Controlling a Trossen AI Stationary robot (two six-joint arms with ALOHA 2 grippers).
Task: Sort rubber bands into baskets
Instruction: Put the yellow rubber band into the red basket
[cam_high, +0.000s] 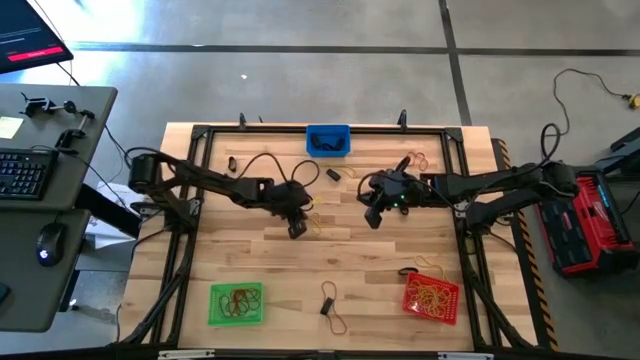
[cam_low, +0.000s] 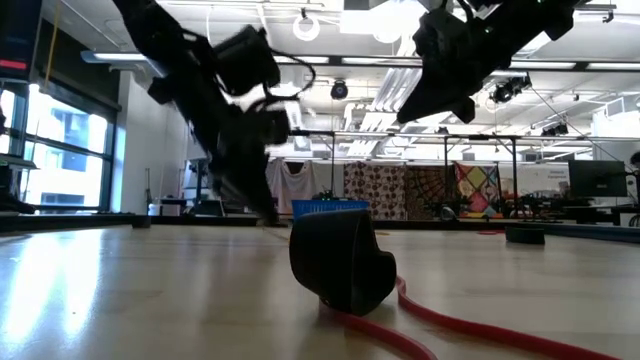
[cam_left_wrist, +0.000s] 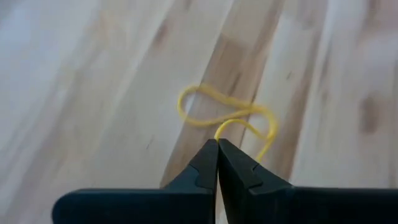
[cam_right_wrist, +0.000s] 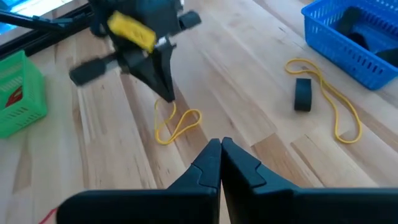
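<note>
Left wrist view | left gripper (cam_left_wrist: 217, 144) pinched together on thin yellow rubber band (cam_left_wrist: 211, 112), mid-table on pale wooden table (cam_left_wrist: 74, 93) | loop trailed ahead of tips | right gripper (cam_right_wrist: 221, 143) closed, empty, raised nearby; left arm nearer.

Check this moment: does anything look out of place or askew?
Yes. A yellow rubber band hangs over the red basket's rim rather than lying inside. Loose bands lie scattered on the table. The left gripper pinches a yellow band.

Bright even overhead light, ceiling lamps (cam_low: 305, 25) glaring, soft faint shadows on the table (cam_high: 260, 260), arm motion blur, wrist views soft
</note>
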